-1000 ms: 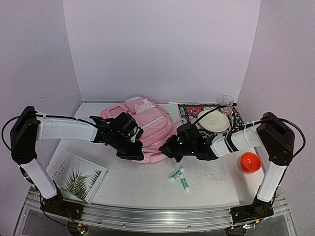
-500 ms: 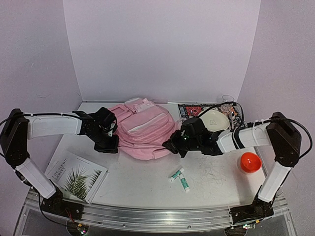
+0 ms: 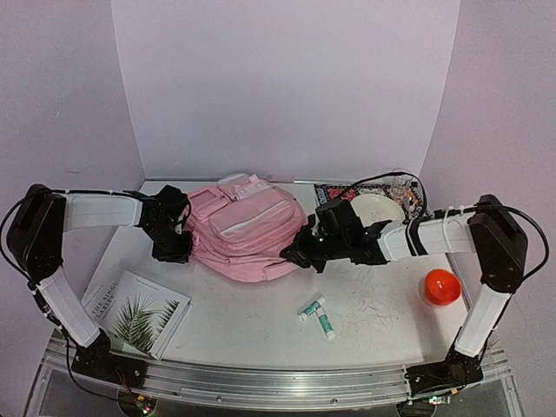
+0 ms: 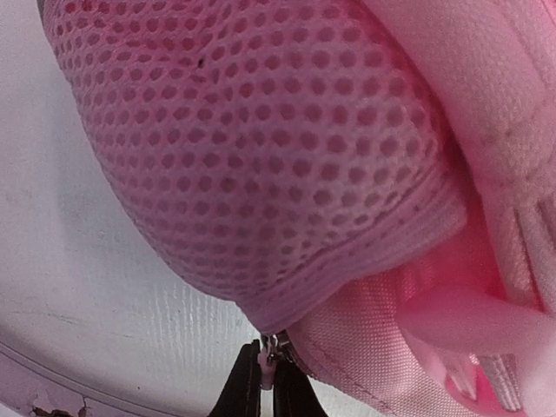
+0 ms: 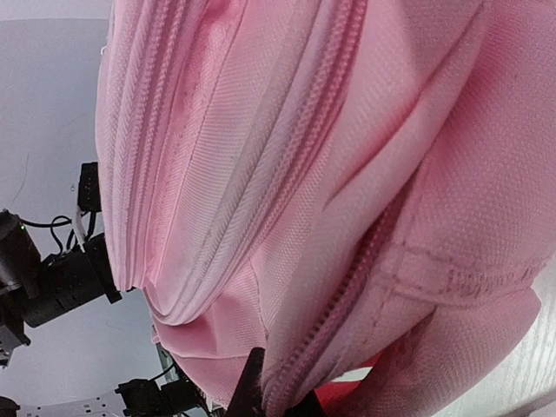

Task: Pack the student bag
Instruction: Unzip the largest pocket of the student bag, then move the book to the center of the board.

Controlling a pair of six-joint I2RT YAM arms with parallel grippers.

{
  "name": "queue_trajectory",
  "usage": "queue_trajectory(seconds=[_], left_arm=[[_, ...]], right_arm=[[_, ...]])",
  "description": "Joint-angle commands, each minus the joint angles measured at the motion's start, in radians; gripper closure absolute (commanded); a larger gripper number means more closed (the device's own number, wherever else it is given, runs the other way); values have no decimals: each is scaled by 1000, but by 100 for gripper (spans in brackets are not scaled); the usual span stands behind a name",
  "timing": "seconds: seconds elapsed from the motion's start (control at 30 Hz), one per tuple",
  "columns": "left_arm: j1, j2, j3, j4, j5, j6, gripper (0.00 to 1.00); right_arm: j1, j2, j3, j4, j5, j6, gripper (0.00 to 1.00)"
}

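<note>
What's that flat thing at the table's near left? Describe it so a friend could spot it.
Find the big pink student bag. From it, come toward the near left corner of the table: a white book lies flat there. Its green palm-leaf cover sets it apart from the two small tubes and the round orange thing.

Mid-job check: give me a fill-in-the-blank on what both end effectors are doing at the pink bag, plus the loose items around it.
The left end effector pinches a small metal ___ pull at the edge of the student bag.
Open or shut: the right end effector is ___ on the bag's fabric.
The bowl beside the right arm is ___ in colour.
The book with the leaf cover lies nearest the ___ arm.
Missing words: zipper; shut; orange; left.
</note>
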Motion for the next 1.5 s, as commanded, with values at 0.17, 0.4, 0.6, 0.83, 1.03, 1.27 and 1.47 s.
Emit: queue_trajectory(seconds=[0.17,0.4,0.6,0.83,1.03,1.27,1.47], left_arm=[[38,-168,-49,-74,-97,-40,64],[155,-225,-58,-165,-158,-64,35],[372,-261,-89,-188,-142,-48,18],[603,-262,-104,-184,-157,-45,10],[697,-224,-158,-144,-131,-19,8],[706,-180,-248,-89,134,-13,6],[704,-262,-298,-70,322,-70,7]], right_arm=[[-24,106,158,-20,-20,-153,87],[-23,107,189,-64,-27,-222,51],[-10,51,156,-102,-33,-303,25],[10,-2,112,-119,-68,-382,15],[44,-11,116,-119,-107,-454,10],[114,35,142,-107,-143,-490,8],[175,79,137,-26,-200,-445,7]])
